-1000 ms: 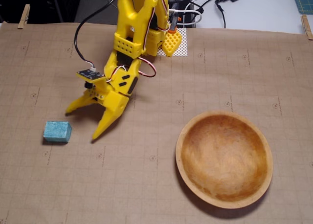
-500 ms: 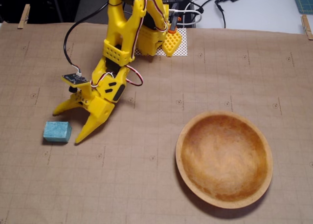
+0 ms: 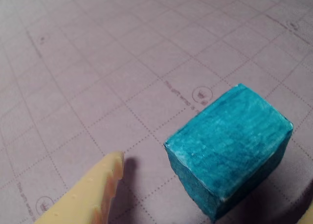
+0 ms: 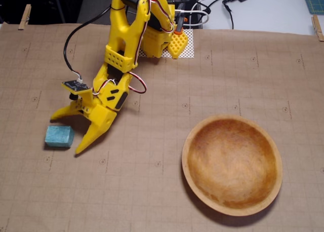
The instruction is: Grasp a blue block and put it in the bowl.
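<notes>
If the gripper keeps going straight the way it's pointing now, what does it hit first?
Probably the paper-covered table. The open gripper points down and toward the blue block, which sits between its fingers in the wrist view, untouched. Depth is hard to judge.

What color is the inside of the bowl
Orange-brown wood grain with a lighter tan rim; the bowl shows only in the fixed view.

Counted: one small teal-blue rectangular block (image 4: 59, 136), one large round wooden bowl (image 4: 276, 156), one yellow two-finger gripper (image 4: 67, 131).
</notes>
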Tool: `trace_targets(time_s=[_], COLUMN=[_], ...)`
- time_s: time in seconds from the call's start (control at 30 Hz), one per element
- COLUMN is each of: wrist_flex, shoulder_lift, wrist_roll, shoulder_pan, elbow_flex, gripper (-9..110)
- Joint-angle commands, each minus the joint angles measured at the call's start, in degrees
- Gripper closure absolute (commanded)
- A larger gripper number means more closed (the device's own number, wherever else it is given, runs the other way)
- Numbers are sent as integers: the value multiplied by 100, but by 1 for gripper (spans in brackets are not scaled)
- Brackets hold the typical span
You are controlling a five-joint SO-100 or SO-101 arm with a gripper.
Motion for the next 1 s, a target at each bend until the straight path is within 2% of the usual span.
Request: trace_targets(time_s=[0.0,0.97], wrist_flex=[-97,-158], shoulder_lift=[-70,-668], wrist_roll=[-18,44], shoulder_pan=[-62,343], elbow_flex=[-369,-1046], gripper=[46,46])
